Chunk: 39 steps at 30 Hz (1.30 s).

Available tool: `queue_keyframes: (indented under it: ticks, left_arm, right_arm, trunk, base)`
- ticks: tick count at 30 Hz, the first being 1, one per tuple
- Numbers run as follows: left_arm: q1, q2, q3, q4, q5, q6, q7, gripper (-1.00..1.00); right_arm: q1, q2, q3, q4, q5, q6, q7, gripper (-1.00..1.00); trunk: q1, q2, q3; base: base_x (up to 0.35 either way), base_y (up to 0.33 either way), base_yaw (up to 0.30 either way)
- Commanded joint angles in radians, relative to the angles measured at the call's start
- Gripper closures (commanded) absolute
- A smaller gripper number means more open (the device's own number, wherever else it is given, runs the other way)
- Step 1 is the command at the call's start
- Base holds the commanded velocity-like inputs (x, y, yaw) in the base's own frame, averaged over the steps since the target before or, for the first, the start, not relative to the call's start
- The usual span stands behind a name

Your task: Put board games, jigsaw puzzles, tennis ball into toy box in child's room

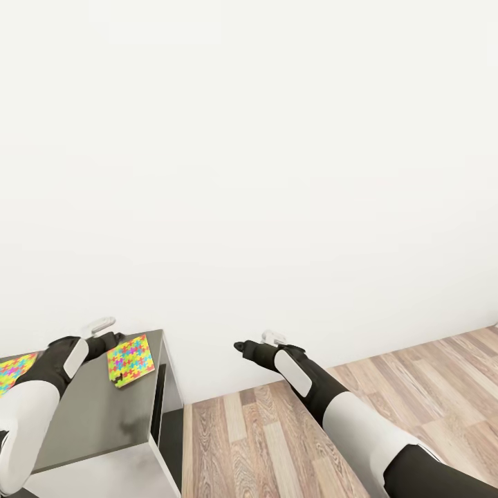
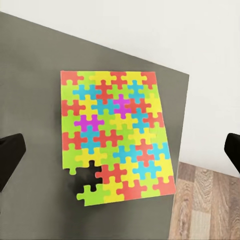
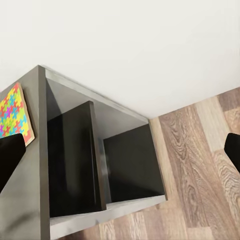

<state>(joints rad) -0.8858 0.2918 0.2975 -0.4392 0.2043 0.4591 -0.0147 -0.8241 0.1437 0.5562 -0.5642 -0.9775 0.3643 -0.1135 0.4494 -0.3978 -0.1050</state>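
A jigsaw puzzle (image 1: 130, 360) of yellow, green, pink, blue and orange pieces lies flat near the right corner of the dark grey table (image 1: 97, 415). In the left wrist view that puzzle (image 2: 115, 140) has a gap in one edge. My left gripper (image 1: 116, 340) hovers well above it, open, with the sheet below its spread fingertips (image 2: 10, 157) and nothing held. A second jigsaw puzzle (image 1: 14, 370) lies at the far left of the table top. My right gripper (image 1: 242, 346) is open and empty over the floor, right of the table. The toy box, board games, tennis ball and bed are out of view.
A plain white wall (image 1: 277, 173) stands close behind the table. The table's end has open dark shelf compartments (image 3: 125, 170). Wood-plank floor (image 1: 277, 443) spreads to the right, under my right arm.
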Motion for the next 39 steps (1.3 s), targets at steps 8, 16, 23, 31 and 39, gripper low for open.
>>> queue_keyframes:
  ticks: [8, 16, 23, 31, 39]
  left_arm:
    - [-0.001, 0.000, 0.006, -0.001, -0.032, -0.019, -0.004, -1.00]
    - [0.000, 0.001, 0.005, -0.001, -0.047, -0.023, -0.016, -1.00]
    - [0.000, 0.004, 0.007, -0.001, -0.051, -0.019, -0.018, -1.00]
    - [0.000, 0.004, 0.008, -0.001, -0.052, -0.016, -0.018, -1.00]
    - [0.000, 0.005, 0.008, -0.001, -0.052, -0.016, -0.018, -1.00]
  right_arm:
    - [-0.001, 0.000, 0.005, -0.002, -0.010, 0.001, -0.010, -1.00]
    - [-0.001, 0.001, 0.006, -0.002, -0.010, 0.001, -0.011, -1.00]
    - [-0.001, 0.002, 0.006, -0.002, -0.010, 0.001, -0.011, -1.00]
    - [-0.001, 0.002, 0.007, -0.002, -0.010, 0.001, -0.011, -1.00]
    - [-0.001, 0.002, 0.007, -0.002, -0.010, 0.001, -0.011, -1.00]
  trunk:
    - [0.001, -0.002, -0.002]
    - [0.001, -0.002, -0.002]
    - [0.001, -0.002, -0.002]
    - [0.001, -0.002, -0.002]
    - [0.001, -0.002, -0.002]
  base:
    - [0.000, 0.000, 0.000]
    - [0.000, 0.000, 0.000]
    - [0.037, 0.022, 0.000]
    - [0.148, 0.065, 0.000]
    - [0.033, 0.011, 0.000]
